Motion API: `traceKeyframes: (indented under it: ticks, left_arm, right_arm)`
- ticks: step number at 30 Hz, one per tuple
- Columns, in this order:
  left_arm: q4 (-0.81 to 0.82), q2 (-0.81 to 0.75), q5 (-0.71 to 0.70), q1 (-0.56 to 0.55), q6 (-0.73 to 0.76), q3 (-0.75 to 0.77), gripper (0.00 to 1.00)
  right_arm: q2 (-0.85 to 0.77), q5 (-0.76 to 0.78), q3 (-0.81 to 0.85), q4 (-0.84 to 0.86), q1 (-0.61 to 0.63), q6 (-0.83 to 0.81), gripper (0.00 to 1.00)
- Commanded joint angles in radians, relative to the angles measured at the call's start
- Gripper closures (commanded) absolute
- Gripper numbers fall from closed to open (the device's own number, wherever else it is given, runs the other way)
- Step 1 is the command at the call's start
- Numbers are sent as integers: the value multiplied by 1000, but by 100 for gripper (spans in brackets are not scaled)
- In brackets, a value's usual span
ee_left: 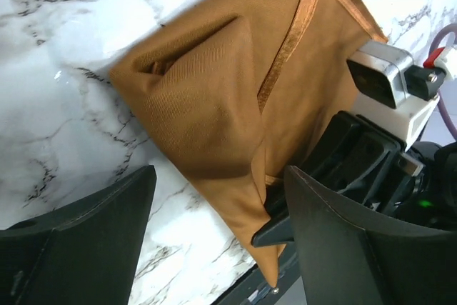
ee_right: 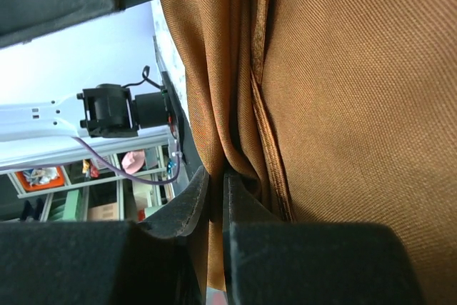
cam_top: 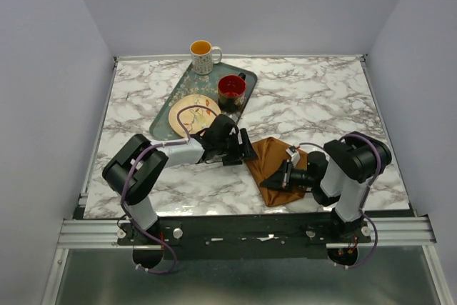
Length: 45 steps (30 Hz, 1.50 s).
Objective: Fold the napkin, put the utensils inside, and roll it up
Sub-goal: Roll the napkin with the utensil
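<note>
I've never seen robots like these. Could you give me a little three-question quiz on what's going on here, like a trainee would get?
1. True or false: the right gripper is pinching a fold of the rust-brown cloth napkin.
2. The round cream plate lies on: A) a wooden board, B) the dark green tray, C) the napkin.
3. Fill in: the left gripper has its jaws ____.
Key: 1 true; 2 B; 3 open.

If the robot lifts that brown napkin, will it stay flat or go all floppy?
Probably floppy: the napkin lies in soft folds. It bunches where the right pincer pinches it, so it would likely droop. It looks thin, probably light.
</note>
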Motion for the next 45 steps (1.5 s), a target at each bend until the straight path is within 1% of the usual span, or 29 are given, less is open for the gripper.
traceKeyframes:
  ticks: [1,2,4,7,10,11,13,14,16,17,19,22,25,26,27,28,29,31,34,35,37,38,39,40,41,42,43,44,45]
  left_arm:
    - [24,37,-5,4,-78,-21,21]
    - [18,44,-4,6,-93,-26,24]
    - [12,47,-13,4,-113,-33,25]
    - [21,62,-21,4,-139,-36,23]
    - [35,88,-9,4,-167,-15,22]
    - [29,93,-13,4,-167,-1,22]
    - [24,100,-38,4,-156,4,25]
    - [13,102,-44,4,-156,11,29]
    - [5,116,-55,2,-147,19,36]
    - [-4,120,-58,4,-139,28,42]
    - [-21,129,-68,2,-127,43,44]
    - [-56,134,-87,-4,-92,77,47]
    - [-103,123,-136,-13,-53,94,48]
    - [-114,123,-142,-13,-52,94,52]
    - [-116,125,-151,-14,-49,93,58]
    - [-119,128,-156,-16,-46,94,67]
    - [-140,131,-168,-19,-43,99,80]
    - [-148,139,-183,-25,-33,112,81]
    - [-182,139,-215,-31,-23,135,89]
    - [-204,139,-223,-34,-21,143,92]
    - [-231,145,-231,-36,-23,161,96]
    - [-243,146,-231,-37,-27,166,99]
    - [-252,146,-233,-40,-30,177,100]
    - [-267,153,-234,-42,-32,184,100]
    - [-284,156,-239,-47,-35,192,100]
    - [-294,157,-242,-50,-41,204,100]
    - [-306,160,-246,-54,-44,212,100]
    - [-329,162,-263,-57,-47,220,100]
    - [-338,162,-268,-63,-53,235,100]
  right_arm:
    - [-87,8,-17,5,0,-24,99]
    - [-131,6,-11,-70,2,-35,99]
    - [-158,3,4,-93,2,-38,99]
    - [-138,-5,21,-94,0,-24,99]
    - [-60,-15,26,4,0,22,100]
    - [-38,-22,18,82,0,39,100]
    - [15,-23,7,144,2,76,99]
    - [31,-26,4,203,0,86,100]
    - [71,-32,-2,235,0,96,99]
    - [81,-34,-4,245,0,94,99]
    - [109,-43,-4,259,0,91,99]
    - [144,-66,-1,333,0,114,99]
    - [152,-81,4,334,0,108,99]
    - [143,-83,3,334,0,108,99]
    - [138,-81,3,334,0,109,99]
    - [135,-81,1,333,0,109,99]
    - [134,-83,-1,330,2,109,99]
    - [123,-77,-2,312,0,90,99]
    - [71,-60,-2,186,0,16,94]
    - [49,-54,-1,101,0,-4,91]
    - [-41,-31,12,-4,2,-68,84]
    - [-85,-22,22,-155,-1,-97,79]
    - [-130,7,36,-245,3,-131,72]
    - [-240,29,70,-346,6,-215,68]
    - [-301,58,103,-611,11,-267,65]
    - [-361,99,139,-761,32,-327,58]
    - [-427,206,226,-905,46,-437,54]
    - [-523,265,264,-1146,58,-479,51]
    - [-565,315,295,-1234,66,-510,48]
